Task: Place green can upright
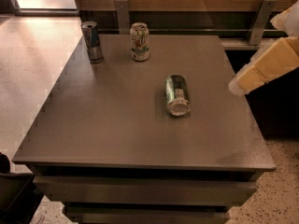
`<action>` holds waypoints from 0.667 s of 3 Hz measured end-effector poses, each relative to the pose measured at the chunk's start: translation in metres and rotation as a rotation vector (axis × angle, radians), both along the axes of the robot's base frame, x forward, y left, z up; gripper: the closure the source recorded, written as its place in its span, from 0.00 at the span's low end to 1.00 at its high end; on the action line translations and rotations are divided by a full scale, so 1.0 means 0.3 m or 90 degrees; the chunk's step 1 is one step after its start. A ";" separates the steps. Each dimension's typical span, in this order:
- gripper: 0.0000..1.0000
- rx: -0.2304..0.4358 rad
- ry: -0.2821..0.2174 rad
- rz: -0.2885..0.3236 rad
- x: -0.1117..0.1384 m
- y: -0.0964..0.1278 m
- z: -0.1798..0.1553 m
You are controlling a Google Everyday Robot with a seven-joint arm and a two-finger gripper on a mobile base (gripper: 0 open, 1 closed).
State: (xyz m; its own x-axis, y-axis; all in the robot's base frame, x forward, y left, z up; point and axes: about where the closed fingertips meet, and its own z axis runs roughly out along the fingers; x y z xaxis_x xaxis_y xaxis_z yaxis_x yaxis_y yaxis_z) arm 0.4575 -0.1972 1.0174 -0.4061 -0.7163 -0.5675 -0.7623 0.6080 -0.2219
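Observation:
The green can (pixel 177 94) lies on its side near the middle right of the grey table (pixel 117 125), its silver end facing the front edge. My gripper (pixel 235 87) is at the end of the pale arm (pixel 268 64) that reaches in from the right. It hangs above the table's right edge, to the right of the can and apart from it.
A mostly white can with a green and red logo (pixel 140 41) stands upright at the back of the table. A slimmer blue-and-silver can (pixel 92 41) stands upright at the back left. A wooden wall with metal brackets (pixel 259 20) runs behind the table. Speckled floor lies to the left and right.

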 end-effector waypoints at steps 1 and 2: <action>0.00 0.067 0.024 -0.066 0.050 0.028 0.012; 0.00 0.092 0.066 -0.126 0.097 0.067 0.011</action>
State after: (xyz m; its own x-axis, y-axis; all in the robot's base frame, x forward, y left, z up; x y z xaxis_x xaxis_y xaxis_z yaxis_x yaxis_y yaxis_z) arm 0.4867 -0.1771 1.0207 -0.5913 -0.5321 -0.6060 -0.6398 0.7670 -0.0491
